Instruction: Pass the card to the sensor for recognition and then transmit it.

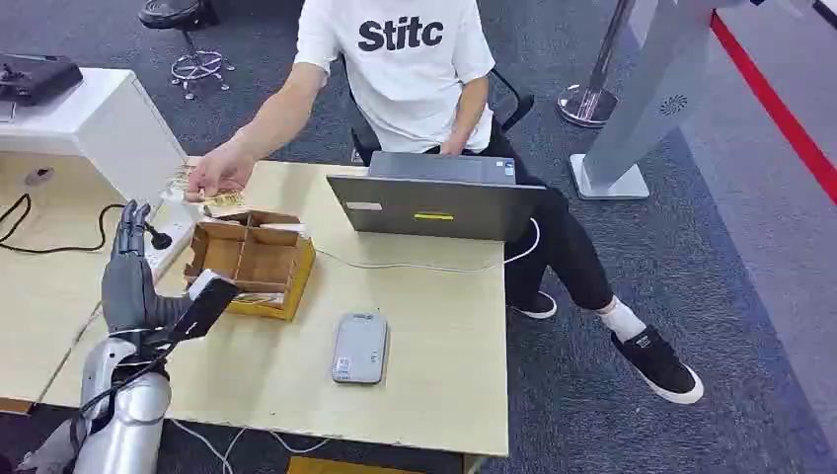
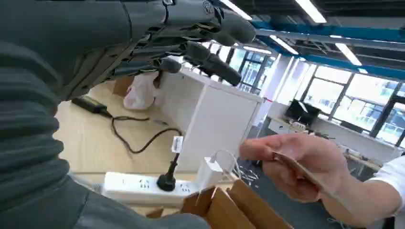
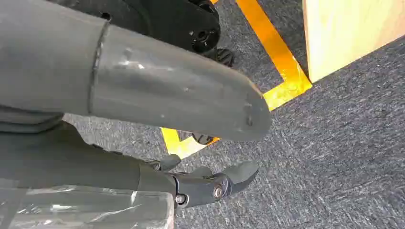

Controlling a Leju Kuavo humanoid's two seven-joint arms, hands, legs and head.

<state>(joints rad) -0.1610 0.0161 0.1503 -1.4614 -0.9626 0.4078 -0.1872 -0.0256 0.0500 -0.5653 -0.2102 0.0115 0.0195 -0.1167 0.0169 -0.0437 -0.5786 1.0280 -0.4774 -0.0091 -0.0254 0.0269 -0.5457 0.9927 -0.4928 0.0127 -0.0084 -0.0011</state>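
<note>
- Left hand (image 1: 126,265) raised over the bench (image 1: 434,385) at about 9 o'clock from the sensor, fingers (image 2: 210,59) upright and spread wide, gripping nothing, touching nothing.
- Right hand (image 3: 210,183) hanging low above grey carpet (image 3: 334,143) with a yellow floor stripe (image 3: 274,50); fingers open and nearly straight with nothing in them.
- Grey sensor (image 1: 359,348) lying flat on the bench near the front edge, well apart from both robot hands.
- Brown cardboard box (image 1: 253,262) with open compartments at about 11 o'clock from the sensor, just beside the left hand's wrist; something thin and yellowish lying in its near compartment, too small to name.
- White power strip (image 2: 143,183) with a black plug (image 2: 167,180) lying beside the box, at the foot of a white cabinet (image 1: 104,123).
- Card (image 2: 305,174) pinched in a person's hand (image 2: 301,164), held above the far rim of the box, at about 1 to 2 o'clock from the left hand and apart from it.
- Grey laptop (image 1: 434,202) open at about 1 o'clock from the sensor, back turned this way.
- Person in a white shirt (image 1: 400,59) seated behind the bench, one arm stretched toward the box.
</note>
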